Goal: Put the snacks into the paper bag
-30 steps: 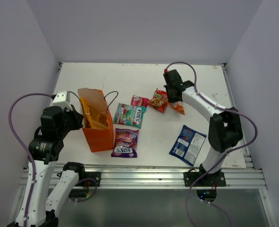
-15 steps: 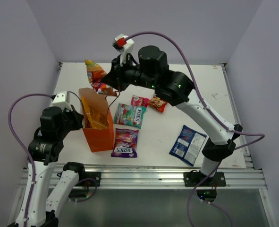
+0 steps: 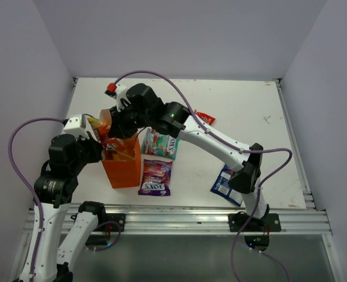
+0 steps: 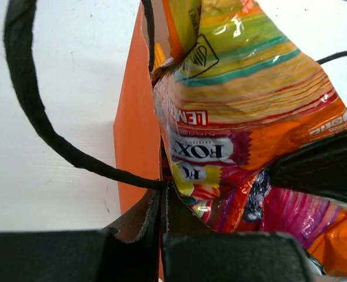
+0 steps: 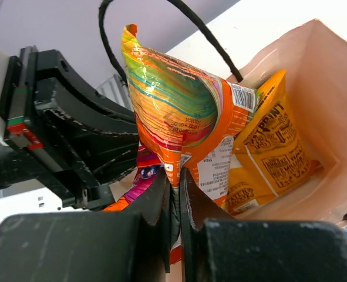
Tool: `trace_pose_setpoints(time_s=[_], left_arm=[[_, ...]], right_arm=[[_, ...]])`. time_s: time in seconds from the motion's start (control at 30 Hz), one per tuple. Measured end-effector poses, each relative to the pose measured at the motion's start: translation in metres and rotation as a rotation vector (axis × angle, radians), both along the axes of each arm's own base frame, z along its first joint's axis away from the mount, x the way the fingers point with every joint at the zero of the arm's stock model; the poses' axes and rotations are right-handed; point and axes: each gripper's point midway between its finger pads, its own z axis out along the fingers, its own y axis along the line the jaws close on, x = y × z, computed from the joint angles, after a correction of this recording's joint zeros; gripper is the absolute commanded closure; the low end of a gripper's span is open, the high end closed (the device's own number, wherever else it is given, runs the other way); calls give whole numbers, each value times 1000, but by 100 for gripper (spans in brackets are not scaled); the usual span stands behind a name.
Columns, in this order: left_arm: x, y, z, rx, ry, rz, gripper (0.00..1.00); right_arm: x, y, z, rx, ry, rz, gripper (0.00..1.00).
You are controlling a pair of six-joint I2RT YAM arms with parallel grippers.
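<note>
Holding striped orange packet point(image 5: 173, 106) in paper bag point(image 3: 123, 169) mouth, right gripper point(image 5: 174, 176) clamped on it, left gripper point(image 4: 163, 202) pinching bag wall (Honey Dijon bag point(image 5: 273, 147) inside), teal Fox's point(image 3: 162, 143), purple Fox's point(image 3: 155, 176), blue-white packet point(image 3: 221, 185), red packet point(image 3: 206, 118) left outside

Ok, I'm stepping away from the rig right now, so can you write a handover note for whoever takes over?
Left claw: shut on the paper bag at its rim, holding it upright.
Right claw: shut on a striped orange Fox's packet, at the bag's mouth, not released.
Done: Honey Dijon bag is inside.
Left on the table: teal Fox's packet, purple Fox's packet, blue-white packet, red packet.
</note>
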Motion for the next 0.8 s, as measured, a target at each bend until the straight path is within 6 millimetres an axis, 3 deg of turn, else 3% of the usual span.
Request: trace_pose_setpoints(time_s=[0.07,0.1,0.17,0.2,0.23,0.37,0.47,0.53,0.6,0.67,0.73,0.8], left_arm=[[0,0,1,-1,-3,-1,100],[0,0,1,-2,-4,-2,100],[-1,-1,2,-3,-8,-4,100],[-1,-1,2,-4,-10,-5,100],[-1,-1,2,-4,-9,-5,100],[-2,-1,0,-5,-8,-7,100],[-2,-2,1,-6,-11,-9,100],[-2,-1,2,-7,-17,-9,100],[-3,-1,2,-7,-20,-10,100],[-3,-1,3,-7,-22,-10,100],[-4,-2,3,-8,-23,-11,100],[-4,-2,2,-8,-24,-11,100]], right_arm=[[3,-2,-1,-8,-9,-19,86],[5,-4,-2,-14,-14,-35,66],[10,-7,-3,-28,-30,-64,56],[13,-9,-3,-33,-41,-77,44],[14,-11,-2,-36,-47,-87,38],[21,-29,8,-58,-100,-156,29],[28,-52,29,-61,-162,-234,20],[33,-81,46,-75,-213,-326,15],[36,-124,57,-96,-256,-448,14],[36,-175,47,-135,-255,-574,13],[35,-232,10,-196,-198,-716,13],[30,-283,-51,-312,-98,-841,14]])
